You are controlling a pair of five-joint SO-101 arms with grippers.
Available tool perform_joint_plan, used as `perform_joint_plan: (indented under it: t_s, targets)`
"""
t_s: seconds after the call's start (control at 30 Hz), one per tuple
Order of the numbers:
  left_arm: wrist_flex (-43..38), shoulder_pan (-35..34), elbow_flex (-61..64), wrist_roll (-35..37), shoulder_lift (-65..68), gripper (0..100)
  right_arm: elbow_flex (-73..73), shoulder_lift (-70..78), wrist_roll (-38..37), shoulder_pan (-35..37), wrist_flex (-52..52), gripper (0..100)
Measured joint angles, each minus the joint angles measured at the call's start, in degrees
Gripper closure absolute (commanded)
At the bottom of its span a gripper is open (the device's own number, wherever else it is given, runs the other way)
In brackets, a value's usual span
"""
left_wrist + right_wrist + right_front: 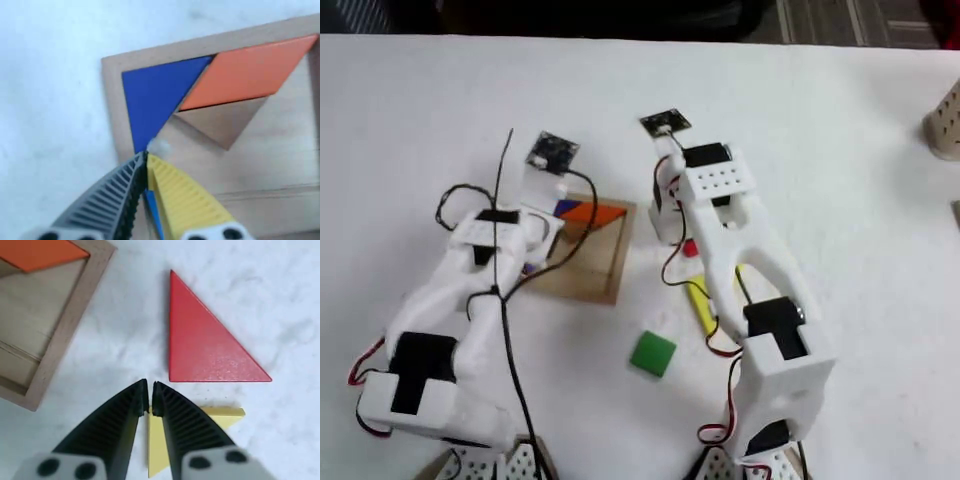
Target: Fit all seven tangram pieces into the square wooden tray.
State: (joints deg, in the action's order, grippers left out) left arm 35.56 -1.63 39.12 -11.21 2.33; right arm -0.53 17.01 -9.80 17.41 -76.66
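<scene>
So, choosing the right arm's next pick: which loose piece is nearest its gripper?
The yellow piece, partly under the right gripper; the red triangle lies just beyond, the green square farther.

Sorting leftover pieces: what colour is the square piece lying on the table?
Green; the square piece shows best in the high view.

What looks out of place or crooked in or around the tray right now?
Nothing stands out. The blue triangle and orange piece lie flat, edge to edge, in a corner of the tray. The red triangle, yellow piece and green square lie flat on the table, outside it.
</scene>
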Motion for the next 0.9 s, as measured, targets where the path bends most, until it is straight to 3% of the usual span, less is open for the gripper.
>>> perform_joint_plan:
  t_s: [0.5,0.77,0.9]
  targets:
    - [0.44,-0.18,1.58,0.00,-4.04,98,0.00,0.00,0.00,0.00,0.00,98.1]
    - [-5.63,6.59,17.32,-1.23,-17.32,98,0.00,0.00,0.00,0.00,0.00,98.1]
    - [-0.35,8.62,17.41,-6.59,-18.02,98,0.00,0.00,0.00,0.00,0.00,98.1]
